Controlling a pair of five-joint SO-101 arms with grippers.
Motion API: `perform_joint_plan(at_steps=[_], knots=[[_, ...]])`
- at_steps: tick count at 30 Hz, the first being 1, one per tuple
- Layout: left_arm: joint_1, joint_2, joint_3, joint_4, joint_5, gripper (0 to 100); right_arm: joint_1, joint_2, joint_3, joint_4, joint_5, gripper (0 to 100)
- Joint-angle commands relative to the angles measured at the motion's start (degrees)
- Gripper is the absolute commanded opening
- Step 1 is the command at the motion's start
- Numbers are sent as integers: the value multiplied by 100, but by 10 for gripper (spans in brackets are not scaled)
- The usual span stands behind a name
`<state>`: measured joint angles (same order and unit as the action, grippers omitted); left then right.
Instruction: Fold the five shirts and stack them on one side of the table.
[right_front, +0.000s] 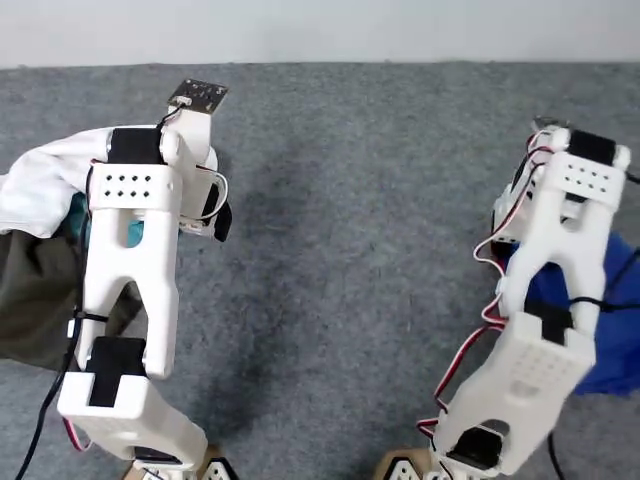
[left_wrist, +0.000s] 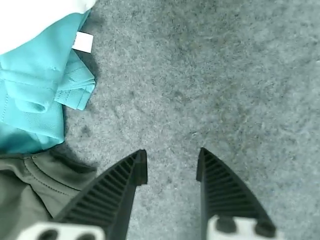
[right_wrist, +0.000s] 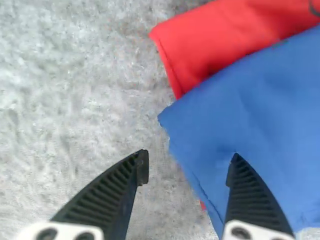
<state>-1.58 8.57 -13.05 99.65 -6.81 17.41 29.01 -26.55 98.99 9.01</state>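
The right gripper (right_wrist: 189, 159) is hanging released, jaws straddling the edge of the blue shirt (right_wrist: 250, 115) lying over the red shirt (right_wrist: 225, 40); closing here is likely risking a pinch of both layers. The left gripper (left_wrist: 172, 155) is hovering open over bare table (left_wrist: 225, 75) beside the teal shirt (left_wrist: 35, 90).

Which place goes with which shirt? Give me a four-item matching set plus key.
1 teal shirt
2 blue shirt
3 red shirt
4 olive shirt

A partly under the blue shirt
B partly under the white shirt
C beside a finger of the left gripper
D on top, below a finger of the right gripper

Pairs: 1-B; 2-D; 3-A; 4-C
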Motion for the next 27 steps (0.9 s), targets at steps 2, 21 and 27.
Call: perform_joint_plan(at_steps=[2, 21, 27], knots=[[0, -273, -22, -35, -62, 172, 57, 497, -35, -453, 53, 255], [18, -273, 532, -299, -62, 172, 479, 207, -114, -1358, -369, 39], [26, -273, 532, -299, -62, 172, 505, 180, -105, -1604, -404, 130]])
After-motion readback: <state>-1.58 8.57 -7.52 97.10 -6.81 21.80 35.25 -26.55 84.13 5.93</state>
